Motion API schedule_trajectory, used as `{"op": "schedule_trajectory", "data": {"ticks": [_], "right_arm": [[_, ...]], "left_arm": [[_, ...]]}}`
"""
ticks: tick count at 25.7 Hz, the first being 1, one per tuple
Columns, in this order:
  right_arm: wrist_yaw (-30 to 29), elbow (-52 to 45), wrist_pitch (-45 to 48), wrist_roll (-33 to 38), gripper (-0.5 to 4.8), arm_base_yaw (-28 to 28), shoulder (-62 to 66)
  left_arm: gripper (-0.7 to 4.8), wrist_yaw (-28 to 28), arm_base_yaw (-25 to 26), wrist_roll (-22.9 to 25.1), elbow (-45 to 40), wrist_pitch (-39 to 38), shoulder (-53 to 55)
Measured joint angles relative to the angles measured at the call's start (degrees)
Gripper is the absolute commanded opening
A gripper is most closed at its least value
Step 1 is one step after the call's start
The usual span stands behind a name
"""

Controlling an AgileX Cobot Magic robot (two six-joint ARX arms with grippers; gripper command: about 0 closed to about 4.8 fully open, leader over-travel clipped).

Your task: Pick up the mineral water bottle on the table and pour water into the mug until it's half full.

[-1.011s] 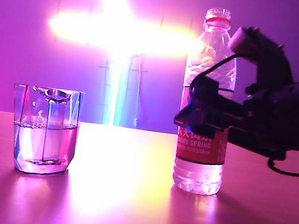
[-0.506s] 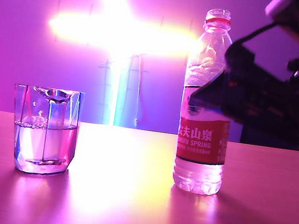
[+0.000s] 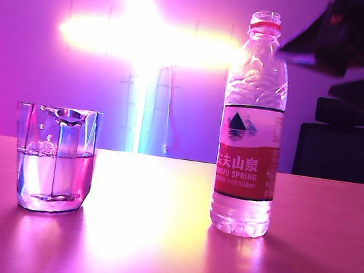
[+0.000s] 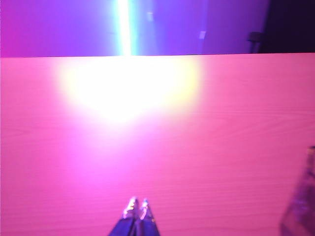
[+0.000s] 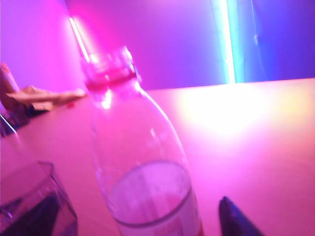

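Standing uncapped, mineral water bottle (image 3: 251,129); grippers apart: left shut, right wide.

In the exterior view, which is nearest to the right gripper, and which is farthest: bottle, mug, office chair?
From the right gripper, open, raised at upper right:
1. the mineral water bottle, just left of it, standing on the table.
2. the office chair, below it; depth unclear.
3. the mug, far left.

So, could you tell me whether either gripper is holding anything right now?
Nothing is held. The right gripper is open, up beside the mineral water bottle, which stands free; the left gripper is shut on nothing.
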Motion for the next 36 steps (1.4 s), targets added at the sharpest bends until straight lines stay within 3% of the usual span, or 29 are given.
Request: {"op": "schedule_trajectory", "data": {"ticks": [7, 10, 17, 32, 36], "right_arm": [[0.2, 0.0, -6.27, -0.02, 0.73, 0.0, -10.84], [0.44, -0.02, -11.23, -0.04, -0.08, 0.0, -17.0], [4.7, -0.11, -28.22, -0.04, -0.08, -0.07, -31.89], [4.85, -0.07, -38.01, -0.55, -0.08, -0.11, -44.87], [4.87, -0.09, -40.0, -7.91, -0.08, -0.59, -46.27]], "left_arm": [[-0.02, -0.04, 2.1, 0.0, 0.0, -0.02, 0.0], [-0.02, -0.04, 2.1, 0.0, 0.0, -0.02, 0.0], [-0.02, -0.04, 2.12, 0.0, 0.0, -0.02, 0.0], [-0.02, -0.02, 2.1, 0.0, 0.0, -0.02, 0.0], [-0.02, -0.02, 2.1, 0.0, 0.02, -0.02, 0.0]]}}
